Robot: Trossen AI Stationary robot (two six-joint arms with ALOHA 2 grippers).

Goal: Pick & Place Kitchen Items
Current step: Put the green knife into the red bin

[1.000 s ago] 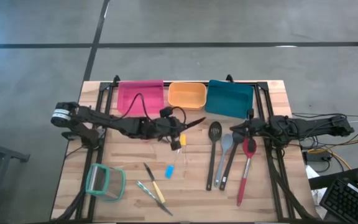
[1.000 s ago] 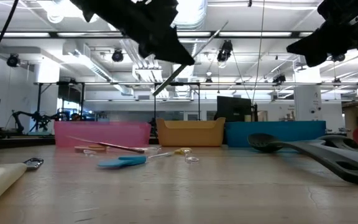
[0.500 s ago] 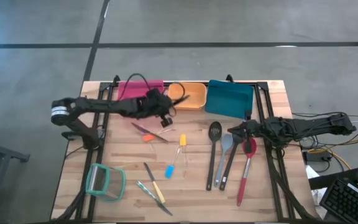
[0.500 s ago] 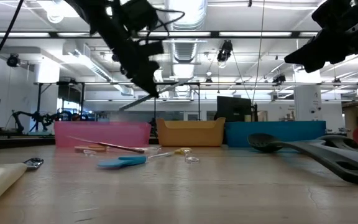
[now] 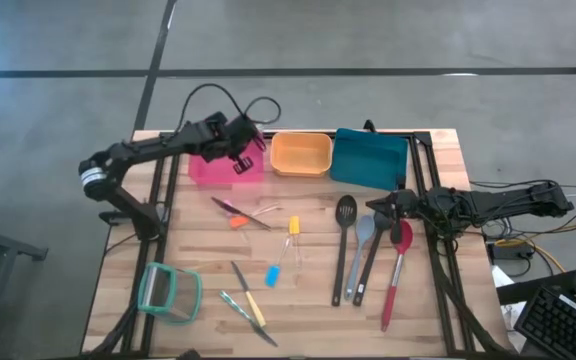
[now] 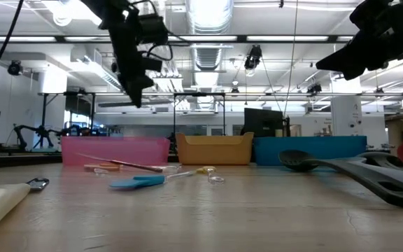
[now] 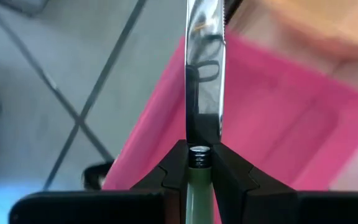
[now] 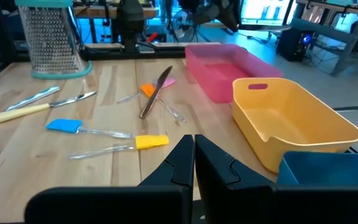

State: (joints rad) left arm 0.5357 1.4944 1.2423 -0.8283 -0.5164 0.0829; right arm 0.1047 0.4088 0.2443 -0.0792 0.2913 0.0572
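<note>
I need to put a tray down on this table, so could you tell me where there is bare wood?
Bare wood lies between the blue spatula and the black spoon, and at the near right corner beyond the red-handled spoon. The spoons and the knives are crowded.

From my seat, the knife [image 7: 204, 74] ran off the left wrist picture's upper edge, tip unseen. The pink bin [image 7: 278, 124] behind it was blurred, its contents impossible to tell.
</note>
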